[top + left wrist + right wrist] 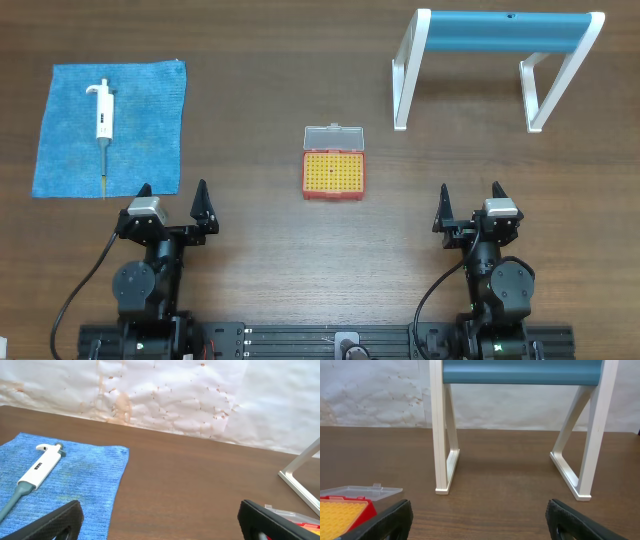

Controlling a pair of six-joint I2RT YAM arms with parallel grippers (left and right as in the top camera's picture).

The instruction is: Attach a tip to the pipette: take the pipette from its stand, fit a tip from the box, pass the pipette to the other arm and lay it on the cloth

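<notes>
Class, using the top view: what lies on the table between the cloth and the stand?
The open tip box lies there, with bare table on both sides of it. The top view shows this.

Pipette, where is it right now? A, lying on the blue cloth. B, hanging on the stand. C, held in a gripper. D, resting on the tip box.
A, the pipette lies flat on the blue cloth, far across the table from the stand.
</notes>
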